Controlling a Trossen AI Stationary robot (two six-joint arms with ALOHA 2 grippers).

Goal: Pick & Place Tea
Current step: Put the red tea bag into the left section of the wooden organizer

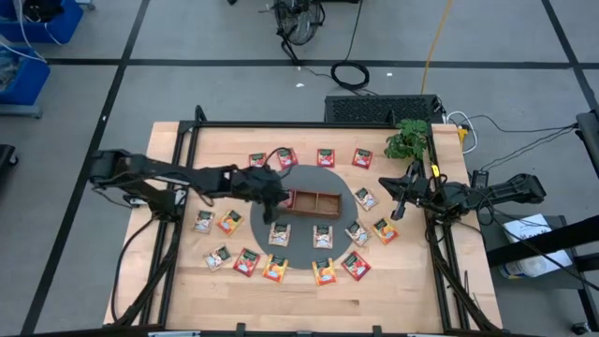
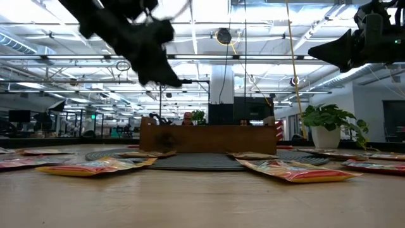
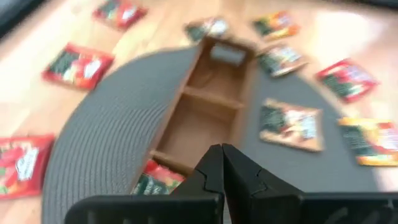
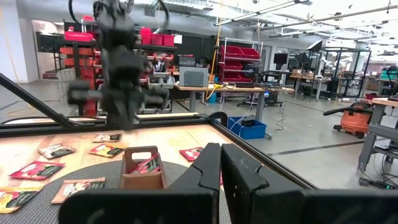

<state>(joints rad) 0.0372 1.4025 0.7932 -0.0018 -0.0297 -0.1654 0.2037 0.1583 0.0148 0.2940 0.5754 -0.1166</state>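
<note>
You see left gripper (image 1: pixel 273 198) clenched, empty, above tray's (image 1: pixel 314 203) left end. One red packet (image 3: pixel 154 180) lies in tray end compartment; other packets (image 1: pixel 245 261) ring grey round mat (image 1: pixel 245 222) on wood table (image 1: pixel 187 281). Right gripper (image 1: pixel 401 197) clenched, empty, nr plant (image 1: pixel 408 139). Workshop w/ shelving behind.

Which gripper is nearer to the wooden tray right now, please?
The left. The left gripper hangs at the wooden tray's left end, fingers shut and empty. The right gripper waits off to the tray's right, by the table's right side, also shut.
</note>
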